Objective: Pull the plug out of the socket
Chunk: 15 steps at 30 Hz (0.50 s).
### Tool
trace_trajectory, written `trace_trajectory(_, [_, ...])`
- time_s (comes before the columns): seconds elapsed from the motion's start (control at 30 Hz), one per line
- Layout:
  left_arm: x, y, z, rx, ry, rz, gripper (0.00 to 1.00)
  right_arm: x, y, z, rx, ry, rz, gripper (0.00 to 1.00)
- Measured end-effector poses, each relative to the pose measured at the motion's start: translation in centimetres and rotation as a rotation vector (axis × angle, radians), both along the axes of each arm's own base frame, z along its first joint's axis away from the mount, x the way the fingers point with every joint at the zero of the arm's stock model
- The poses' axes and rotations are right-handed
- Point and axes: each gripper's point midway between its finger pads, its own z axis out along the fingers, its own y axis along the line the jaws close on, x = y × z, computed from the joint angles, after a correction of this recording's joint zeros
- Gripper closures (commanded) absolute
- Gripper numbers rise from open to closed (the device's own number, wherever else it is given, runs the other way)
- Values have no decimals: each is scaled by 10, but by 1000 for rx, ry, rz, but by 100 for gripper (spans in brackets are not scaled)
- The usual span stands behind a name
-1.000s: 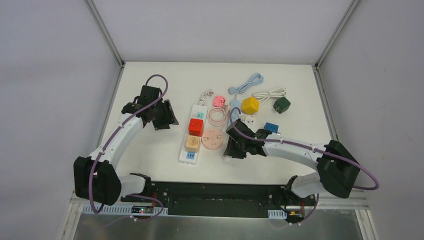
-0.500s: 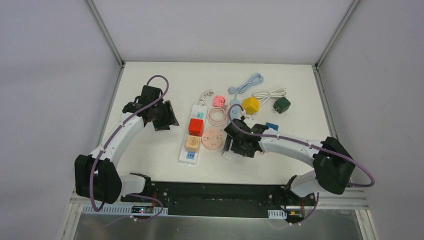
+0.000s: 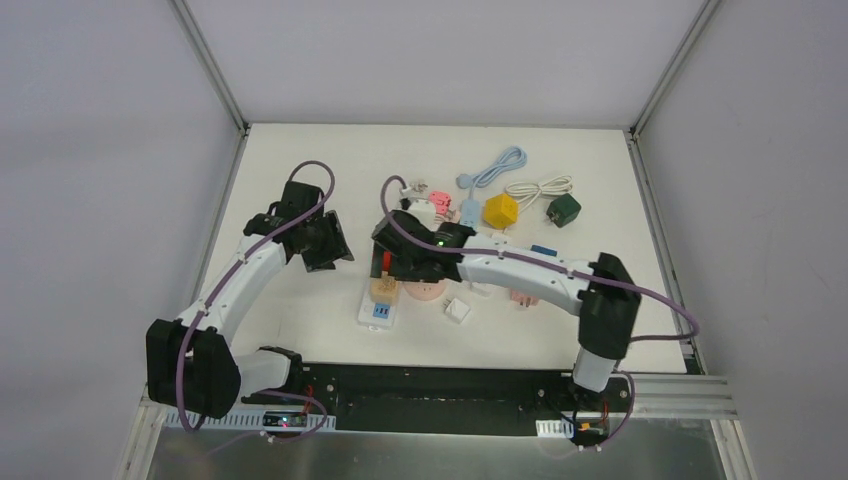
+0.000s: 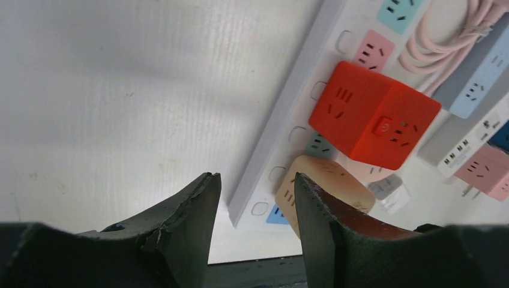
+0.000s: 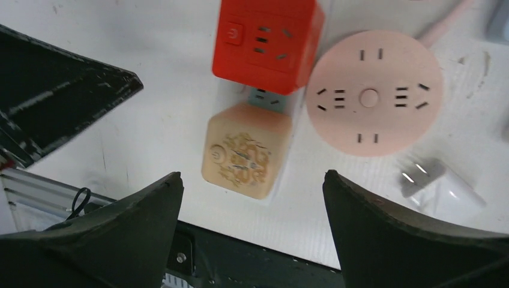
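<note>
A white power strip [image 4: 300, 114] lies on the table with a red cube plug [image 5: 264, 39] and a beige patterned cube plug [image 5: 245, 150] seated in it. My right gripper [image 5: 251, 176] hangs open and wide just above the beige cube [image 3: 383, 288], touching nothing. Left of the strip [image 3: 378, 312], my left gripper [image 4: 255, 180] is open with nothing between its fingers; in its view the red cube [image 4: 375, 114] and beige cube [image 4: 327, 186] lie ahead to the right.
A round pink socket [image 5: 373, 93] sits right of the strip, with a small loose white plug [image 3: 457, 309] near it. Behind lie a yellow cube [image 3: 501, 210], a green cube [image 3: 564, 209], a blue cable [image 3: 495, 168] and a white cable [image 3: 540, 187].
My right gripper opened, left the small white plug on the table, and swung left over the power strip. The left arm barely moved.
</note>
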Motion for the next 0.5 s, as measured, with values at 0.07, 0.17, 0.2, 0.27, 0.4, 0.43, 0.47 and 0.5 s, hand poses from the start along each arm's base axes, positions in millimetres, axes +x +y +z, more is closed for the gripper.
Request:
trace_trajectory(0.07, [-7,8,-4,27,0,34,47,2,18,-4,-39,-10,7,11])
trace_trajectory(0.17, [-11,19,-2,59,-29,84,45,2,35,-18,-111,-15,18,10])
trace_trajectory(0.2, [-12,22,1,69,-45,104,45,2,37,-23,-137,-16,21,11])
trace_trajectory(0.27, [-12,29,5,82,-75,146,45,0,35,-33,-185,-12,32,11])
trace_trajectory(0.4, [-12,40,4,82,-79,209,45,-4,31,-46,-247,3,53,14])
trace_trajectory(0.43, [-12,41,1,82,-69,218,45,-4,30,-49,-258,6,56,17])
trace_trajectory(0.47, [-12,42,0,81,-63,226,45,-4,30,-50,-261,8,57,22])
trace_trajectory(0.5, [-12,42,-3,76,-50,231,45,-3,31,-51,-261,8,59,28])
